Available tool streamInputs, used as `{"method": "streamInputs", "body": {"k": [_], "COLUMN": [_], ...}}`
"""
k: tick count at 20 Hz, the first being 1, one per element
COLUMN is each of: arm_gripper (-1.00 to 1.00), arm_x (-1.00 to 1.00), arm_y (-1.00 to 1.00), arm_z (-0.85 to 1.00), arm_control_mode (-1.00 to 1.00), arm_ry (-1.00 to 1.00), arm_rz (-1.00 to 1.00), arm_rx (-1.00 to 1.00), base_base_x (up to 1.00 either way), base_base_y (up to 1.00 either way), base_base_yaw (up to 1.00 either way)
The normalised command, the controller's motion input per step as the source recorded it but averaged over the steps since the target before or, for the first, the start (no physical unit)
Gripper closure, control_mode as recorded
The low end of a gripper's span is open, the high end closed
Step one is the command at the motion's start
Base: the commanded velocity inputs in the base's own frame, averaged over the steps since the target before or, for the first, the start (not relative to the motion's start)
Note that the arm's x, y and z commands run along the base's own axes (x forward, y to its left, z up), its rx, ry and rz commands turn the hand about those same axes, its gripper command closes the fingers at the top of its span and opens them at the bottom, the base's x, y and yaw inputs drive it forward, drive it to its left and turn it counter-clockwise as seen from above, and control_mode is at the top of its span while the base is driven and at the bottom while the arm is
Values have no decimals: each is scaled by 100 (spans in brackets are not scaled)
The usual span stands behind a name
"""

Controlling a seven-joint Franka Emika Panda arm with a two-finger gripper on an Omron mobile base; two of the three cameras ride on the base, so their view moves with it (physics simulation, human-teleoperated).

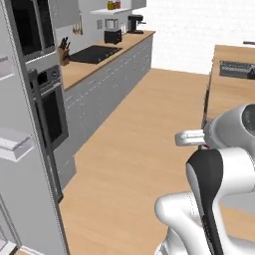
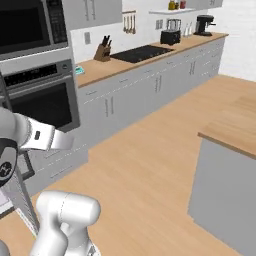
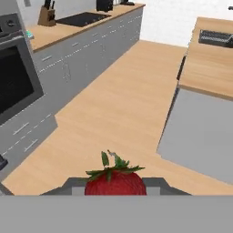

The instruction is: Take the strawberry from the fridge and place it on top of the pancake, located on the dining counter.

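From the left base view you have the fridge [image 1: 30, 164] open at the left edge, its white door shelves showing, while the dining counter [image 1: 226, 87] lies ahead to the right across the wooden floor; the arm is folded close in the lower right. From the right base view the wall oven [image 2: 42, 97] and the long run of grey cabinets [image 2: 150, 85] sit along the left, and the near corner of the dining counter [image 2: 235, 130] juts in from the right, with bare floor between it and you. In the hand view the strawberry [image 3: 115, 182] sits right at the bottom between the dark finger tips, green top up, and the gripper [image 3: 115, 187] looks clamped on it, though the tips are mostly cut off, so treat the grip as likely rather than certain. The pancake is somewhere on that counter, so the step in hand appears to be the carry. Drive smoothly toward the counter, keep the hand level and tucked in, and leave the squeeze alone: the berry is tiny and could slip out. Steer clear of the counter's corner, and raise the hand above the wooden top before you reach over it.
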Motion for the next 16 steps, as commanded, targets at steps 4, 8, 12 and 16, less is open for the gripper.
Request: {"method": "streamInputs", "body": {"k": [4, 8, 12, 16], "arm_gripper": [100, 100, 100, 100], "arm_x": [0, 0, 0, 0], "arm_y": [0, 0, 0, 0], "arm_z": [0, 0, 0, 0], "arm_control_mode": [100, 100, 100, 100], "arm_ry": [0, 0, 0, 0], "arm_rz": [0, 0, 0, 0], "arm_rx": [0, 0, 0, 0], "base_base_x": [3, 1, 13, 3], "base_base_y": [-42, -21, -40, -60], "base_base_yaw": [-44, -46, -36, -34]}}
